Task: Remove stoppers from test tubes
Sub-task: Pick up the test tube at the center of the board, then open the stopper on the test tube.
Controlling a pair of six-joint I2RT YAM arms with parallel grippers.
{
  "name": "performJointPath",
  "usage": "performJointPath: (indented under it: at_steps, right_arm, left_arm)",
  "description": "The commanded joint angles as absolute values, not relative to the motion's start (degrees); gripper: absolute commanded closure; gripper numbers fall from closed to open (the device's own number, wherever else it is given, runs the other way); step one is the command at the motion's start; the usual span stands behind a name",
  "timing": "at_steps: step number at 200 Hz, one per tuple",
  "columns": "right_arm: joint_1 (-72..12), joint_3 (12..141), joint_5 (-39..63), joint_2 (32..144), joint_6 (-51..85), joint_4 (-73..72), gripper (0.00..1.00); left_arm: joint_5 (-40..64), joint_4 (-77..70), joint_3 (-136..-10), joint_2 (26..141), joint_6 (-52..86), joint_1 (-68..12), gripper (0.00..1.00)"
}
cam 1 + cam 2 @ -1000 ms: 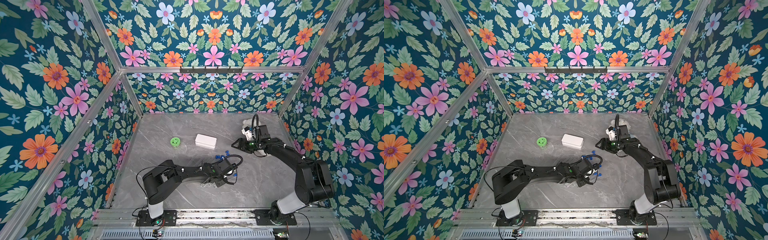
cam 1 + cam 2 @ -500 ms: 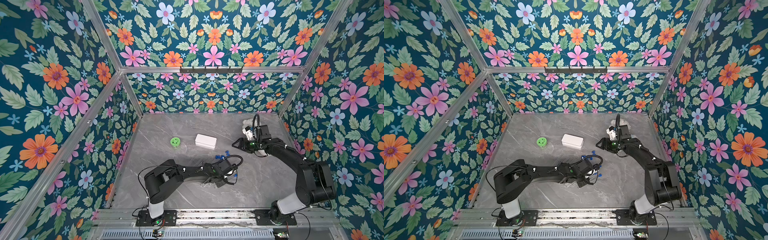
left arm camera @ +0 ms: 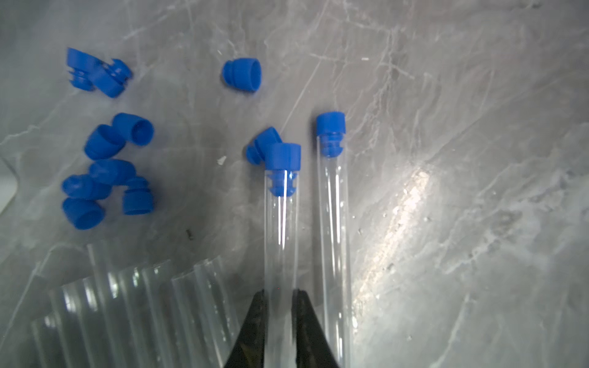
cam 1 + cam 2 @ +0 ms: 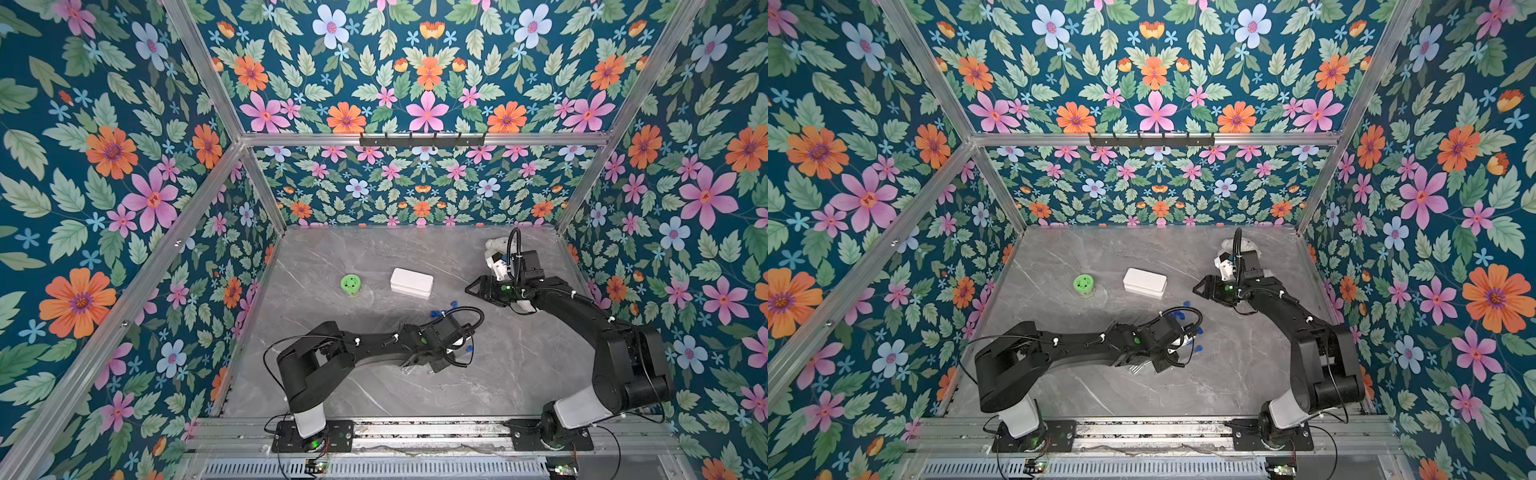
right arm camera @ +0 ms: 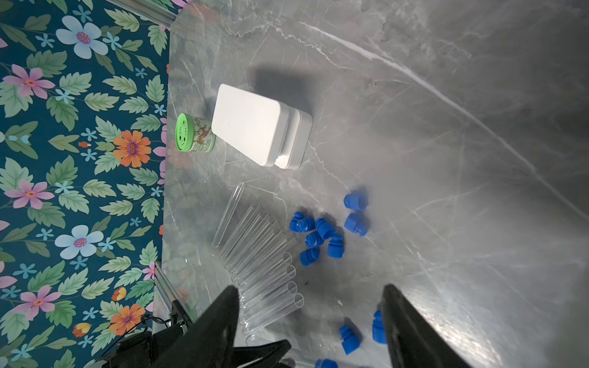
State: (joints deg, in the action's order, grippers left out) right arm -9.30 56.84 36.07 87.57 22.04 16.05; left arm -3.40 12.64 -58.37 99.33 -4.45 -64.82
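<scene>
My left fingers (image 3: 251,328) are pinching a clear test tube (image 3: 280,239) with its blue stopper (image 3: 283,156) plugged in, on the robot's side of the white box (image 5: 251,124). A second stoppered tube (image 3: 332,223) lies just beside it on the bench (image 3: 446,159). My right fingers (image 5: 220,318) hang spread apart to the box's right, near the loose stoppers (image 5: 318,235) and the row of open tubes (image 5: 264,270).
</scene>
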Motion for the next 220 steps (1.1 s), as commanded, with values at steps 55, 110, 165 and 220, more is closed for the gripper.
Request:
performJointPath:
  at_steps: [55, 110, 165, 220]
  right_arm:
    - [-10.33, 58.04, 53.32, 90.09, 20.96, 10.63, 0.39]
    - [-15.08, 61.69, 59.15, 94.47, 18.37, 12.73, 0.35]
    - [-19.35, 65.86, 62.12, 101.19, 14.74, 17.85, 0.37]
    - [-21.90, 68.34, 64.07, 103.79, 12.23, 21.17, 0.45]
  left_arm:
    - [-7.95, 10.78, -50.29, 85.49, -5.44, -59.63, 0.96]
    - [-10.38, 9.88, -47.88, 81.55, -6.41, -58.49, 0.96]
    - [-12.11, 8.00, -46.16, 79.50, -6.67, -57.95, 0.96]
    - [-12.21, 7.65, -45.90, 79.34, -7.12, -57.18, 0.96]
